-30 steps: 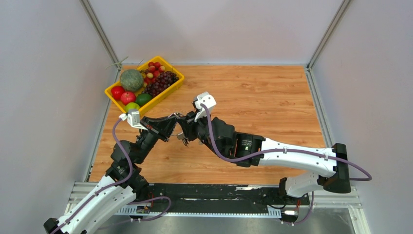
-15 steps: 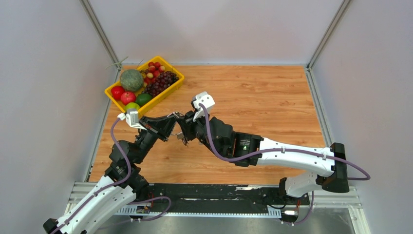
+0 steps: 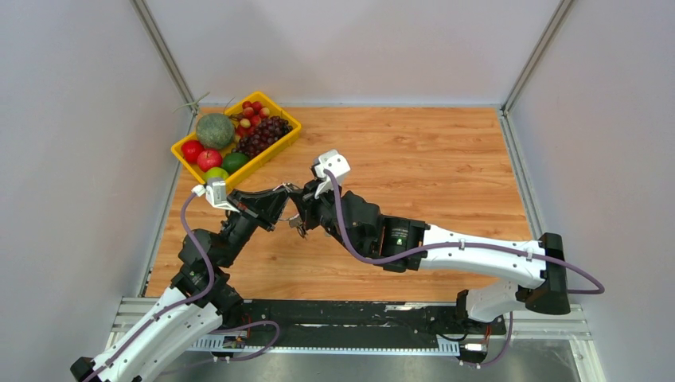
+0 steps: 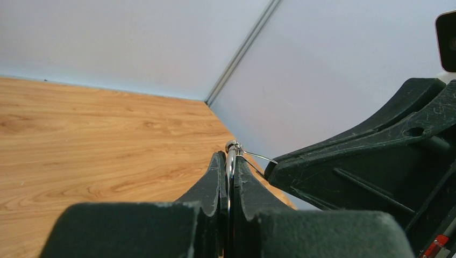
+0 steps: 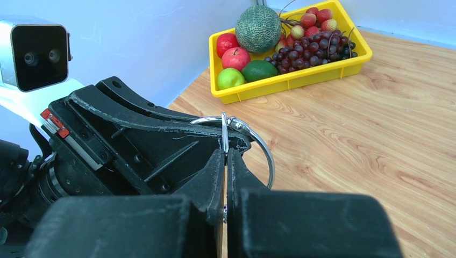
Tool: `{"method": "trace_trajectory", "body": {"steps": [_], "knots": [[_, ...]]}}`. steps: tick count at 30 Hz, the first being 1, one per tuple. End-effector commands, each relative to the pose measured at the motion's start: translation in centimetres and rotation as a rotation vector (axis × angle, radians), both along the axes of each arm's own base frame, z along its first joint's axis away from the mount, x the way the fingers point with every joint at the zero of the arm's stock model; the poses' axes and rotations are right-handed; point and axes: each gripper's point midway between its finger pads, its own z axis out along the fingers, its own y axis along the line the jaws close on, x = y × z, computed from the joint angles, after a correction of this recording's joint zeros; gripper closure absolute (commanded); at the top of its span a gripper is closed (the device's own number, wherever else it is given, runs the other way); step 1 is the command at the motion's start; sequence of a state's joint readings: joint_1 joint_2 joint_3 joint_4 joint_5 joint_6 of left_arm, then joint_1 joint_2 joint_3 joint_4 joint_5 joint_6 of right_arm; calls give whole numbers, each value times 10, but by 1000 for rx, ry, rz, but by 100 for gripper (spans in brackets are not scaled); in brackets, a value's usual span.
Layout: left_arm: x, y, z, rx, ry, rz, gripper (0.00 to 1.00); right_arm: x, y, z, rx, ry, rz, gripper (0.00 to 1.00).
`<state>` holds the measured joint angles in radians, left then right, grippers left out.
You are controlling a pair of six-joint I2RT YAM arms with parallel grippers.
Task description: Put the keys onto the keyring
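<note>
edging slightly left since a second ago, the right gripper (image 5: 226, 157) is now meeting the left gripper (image 4: 230, 159) tip to tip above the table (image 3: 430, 159), near the fruit tray (image 5: 293, 81); the left arm is sitting much where it was. the left gripper is pinching the keyring (image 5: 263, 145), its jaws closed down to the wire's width (edge-on in its own camera, a bright sliver between the fingers). the ring is curving out past the left fingertips towards the right gripper. the right gripper is clamping shut on a thin silver wire loop, standing upright between its tips and touching the ring's top edge. whether the loop is passing through the wire, i cannot tell.
</note>
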<state>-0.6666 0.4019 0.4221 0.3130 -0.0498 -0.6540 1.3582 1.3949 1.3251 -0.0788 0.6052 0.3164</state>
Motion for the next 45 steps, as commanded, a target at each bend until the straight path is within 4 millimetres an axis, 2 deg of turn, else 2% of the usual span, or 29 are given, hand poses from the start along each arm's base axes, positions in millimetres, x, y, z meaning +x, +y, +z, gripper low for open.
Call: {"method": "trace_trajectory", "body": {"steps": [1,6,10,13,16,17,22,27,37,40,45], "knots": [[-10,2,26,-45,-53,-25,100,-1,2,31,65,-44,8,100],[-14,-5,12,34,-58,-60,97,-3,-10,39,24,-63,19,100],[-29,-18,6,118,-118,-156,81,-8,-9,36,-54,-49,70,100],[-43,-26,4,203,-179,-232,64,-12,-11,36,-81,-33,111,100],[-51,-27,5,261,-215,-262,55,-17,-16,40,-105,-18,144,100],[-50,-27,-1,290,-207,-263,52,-19,-18,43,-113,-14,153,100],[-53,-24,0,316,-208,-261,48,-20,-29,48,-165,35,191,100],[-55,-23,-4,328,-198,-267,47,-26,-36,39,-203,116,234,100],[-69,-19,16,339,-260,-292,43,-29,-46,26,-258,209,256,100],[-75,-21,20,340,-284,-317,40,-27,-45,21,-266,230,262,100],[-80,-27,24,356,-310,-363,38,-25,-43,23,-256,237,255,100]]}}
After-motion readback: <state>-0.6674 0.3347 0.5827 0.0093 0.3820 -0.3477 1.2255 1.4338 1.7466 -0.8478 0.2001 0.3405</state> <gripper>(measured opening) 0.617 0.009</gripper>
